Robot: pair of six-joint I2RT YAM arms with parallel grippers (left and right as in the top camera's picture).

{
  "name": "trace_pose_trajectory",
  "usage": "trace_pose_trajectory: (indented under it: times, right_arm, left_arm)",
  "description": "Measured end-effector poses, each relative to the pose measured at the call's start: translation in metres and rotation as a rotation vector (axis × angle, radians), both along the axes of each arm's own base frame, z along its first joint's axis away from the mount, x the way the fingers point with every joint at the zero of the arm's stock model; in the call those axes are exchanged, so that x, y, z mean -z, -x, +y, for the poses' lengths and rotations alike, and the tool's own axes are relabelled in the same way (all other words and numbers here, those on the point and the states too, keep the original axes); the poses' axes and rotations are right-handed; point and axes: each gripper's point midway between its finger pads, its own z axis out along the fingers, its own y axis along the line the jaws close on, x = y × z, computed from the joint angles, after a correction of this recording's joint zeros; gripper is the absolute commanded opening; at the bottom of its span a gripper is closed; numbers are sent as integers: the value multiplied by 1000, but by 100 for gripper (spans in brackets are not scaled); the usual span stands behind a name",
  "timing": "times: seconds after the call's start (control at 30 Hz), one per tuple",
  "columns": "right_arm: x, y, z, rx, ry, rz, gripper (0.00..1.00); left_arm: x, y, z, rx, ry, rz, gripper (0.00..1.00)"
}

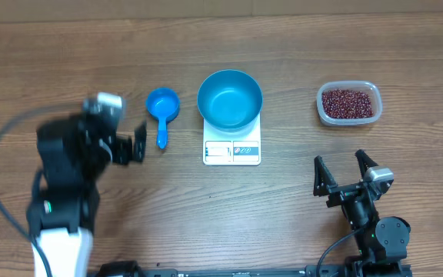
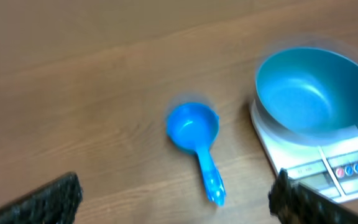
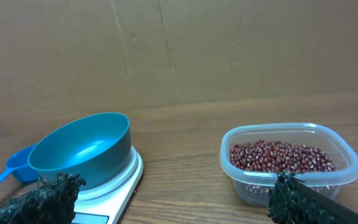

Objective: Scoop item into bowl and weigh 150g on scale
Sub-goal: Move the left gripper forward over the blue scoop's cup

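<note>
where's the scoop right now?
Overhead view: the blue scoop lies on the left side of the table, just left of the bowl sitting on the scale, its handle pointing toward the robot.

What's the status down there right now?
Left gripper open, empty; right gripper open, empty. Bowl empty, on scale. Beans in tub, scoop lying untouched. Nothing in the way.

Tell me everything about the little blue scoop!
The scoop is bright blue and looks like smooth plastic, with a round cup and a short handle. It is empty and lies on the wooden table, cup facing up, handle pointing towards the robot. It sits left of the scale, touching only the table.
</note>
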Motion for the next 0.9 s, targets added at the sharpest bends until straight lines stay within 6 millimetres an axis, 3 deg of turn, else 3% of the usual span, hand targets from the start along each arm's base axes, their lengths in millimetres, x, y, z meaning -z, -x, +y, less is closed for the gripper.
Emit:
trace_pose_trajectory:
  times: [0.2, 0.3, 0.4, 0.6, 0.9]
  right_arm:
    - [0, 0, 0, -1, 0, -1, 100]
    - [0, 0, 0, 0, 0, -1, 100]
    - [0, 0, 0, 0, 0, -1, 100]
    - [0, 0, 0, 0, 0, 0, 100]
    - [0, 0, 0, 0, 0, -1, 100]
  left_arm:
    - [12, -38, 0, 28, 29, 357, 100]
    - [32, -54, 1, 33, 46, 487, 99]
    - [65, -70, 2, 32, 58, 593, 100]
    - [123, -75, 3, 29, 77, 758, 100]
    - [172, -94, 4, 28, 82, 805, 100]
